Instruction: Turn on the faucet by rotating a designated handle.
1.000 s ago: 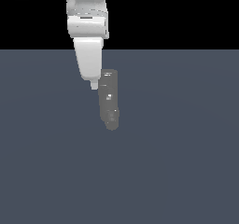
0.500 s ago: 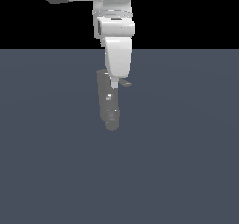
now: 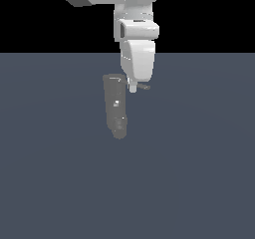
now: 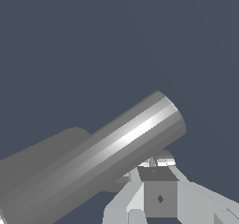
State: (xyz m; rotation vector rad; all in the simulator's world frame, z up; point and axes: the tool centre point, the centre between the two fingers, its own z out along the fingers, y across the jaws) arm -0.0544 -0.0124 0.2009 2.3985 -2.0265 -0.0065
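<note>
The faucet [image 3: 115, 107] is a dull grey upright column in the middle of the exterior view. Its handle [image 3: 144, 87], a thin grey rod, juts from the column's top toward the exterior view's right. My white gripper [image 3: 133, 88] comes down from above, its pointed tip against the handle just right of the column's top, hiding the rod's inner part. The fingers look closed together with nothing between them. In the wrist view a shiny grey cylinder [image 4: 130, 136] crosses close to the fingers [image 4: 156, 162], with the duller column [image 4: 42, 155] behind it.
A flat dark grey-blue floor [image 3: 199, 173] surrounds the faucet. Black background lies above the horizon. The big white arm [image 3: 134, 29] hangs over the faucet from the top of the view.
My gripper has moved from the exterior view's left of the column top across to its right. The handle now sticks out to the right past the gripper tip.
</note>
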